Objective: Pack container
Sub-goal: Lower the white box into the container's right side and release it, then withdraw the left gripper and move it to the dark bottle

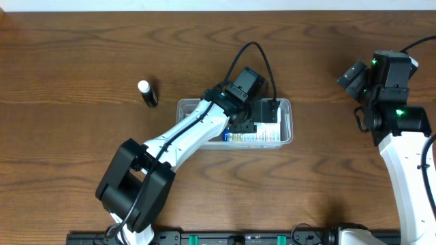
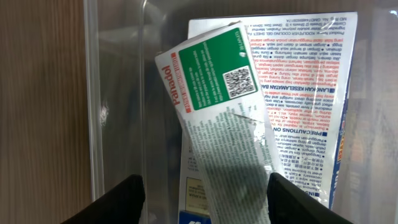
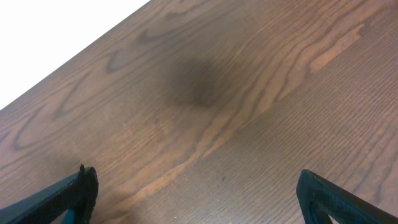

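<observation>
The clear plastic container [image 1: 289,116] stands at the table's middle. It holds flat packets [image 1: 262,136]. My left gripper [image 1: 242,125] hangs inside it and is open. In the left wrist view, a green and white Panadol box [image 2: 211,81] lies tilted on a white packet with red and blue print [image 2: 311,93], between and below the spread fingers [image 2: 205,190]. The container's clear wall [image 2: 93,93] runs down the left. My right gripper [image 1: 354,78] is open and empty over bare wood at the far right; its wrist view shows its two fingertips wide apart [image 3: 196,186].
A small black tube with a white cap [image 1: 147,93] lies on the wooden table left of the container. The left arm stretches from the front edge up to the container. The right arm stands along the right edge.
</observation>
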`<state>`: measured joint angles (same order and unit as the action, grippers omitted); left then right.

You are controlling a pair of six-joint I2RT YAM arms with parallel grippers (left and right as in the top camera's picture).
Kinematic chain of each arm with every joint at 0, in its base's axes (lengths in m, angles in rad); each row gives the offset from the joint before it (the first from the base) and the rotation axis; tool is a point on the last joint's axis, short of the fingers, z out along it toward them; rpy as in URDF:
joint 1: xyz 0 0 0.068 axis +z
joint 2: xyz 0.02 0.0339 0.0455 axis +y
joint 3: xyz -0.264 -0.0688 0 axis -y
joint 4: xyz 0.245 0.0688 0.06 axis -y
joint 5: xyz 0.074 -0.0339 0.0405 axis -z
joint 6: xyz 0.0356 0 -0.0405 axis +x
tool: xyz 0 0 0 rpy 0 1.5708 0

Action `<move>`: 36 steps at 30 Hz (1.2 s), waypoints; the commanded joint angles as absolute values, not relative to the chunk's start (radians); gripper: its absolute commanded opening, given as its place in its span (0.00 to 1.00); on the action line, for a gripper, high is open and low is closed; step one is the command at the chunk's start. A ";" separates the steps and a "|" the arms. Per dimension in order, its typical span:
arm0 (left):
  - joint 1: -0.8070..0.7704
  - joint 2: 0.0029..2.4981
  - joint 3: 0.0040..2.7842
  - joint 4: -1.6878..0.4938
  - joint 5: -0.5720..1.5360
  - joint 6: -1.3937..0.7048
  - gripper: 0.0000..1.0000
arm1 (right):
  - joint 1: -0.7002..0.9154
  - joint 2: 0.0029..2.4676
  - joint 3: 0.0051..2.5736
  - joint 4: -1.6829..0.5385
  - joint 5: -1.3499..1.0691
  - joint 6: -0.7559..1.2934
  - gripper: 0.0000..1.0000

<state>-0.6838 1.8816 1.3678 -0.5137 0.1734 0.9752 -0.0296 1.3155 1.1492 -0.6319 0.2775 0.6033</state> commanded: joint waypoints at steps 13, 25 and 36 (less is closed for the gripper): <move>-0.662 1.569 1.370 -0.517 -0.098 0.627 0.72 | -0.042 1.317 1.158 -0.633 0.284 0.616 0.99; -0.278 1.504 1.370 -0.748 -0.279 -0.060 0.98 | -0.042 1.317 1.158 -0.633 0.284 0.616 0.99; -0.107 1.518 1.363 -0.774 -0.018 -0.157 0.98 | -0.042 1.317 1.158 -0.633 0.284 0.616 0.99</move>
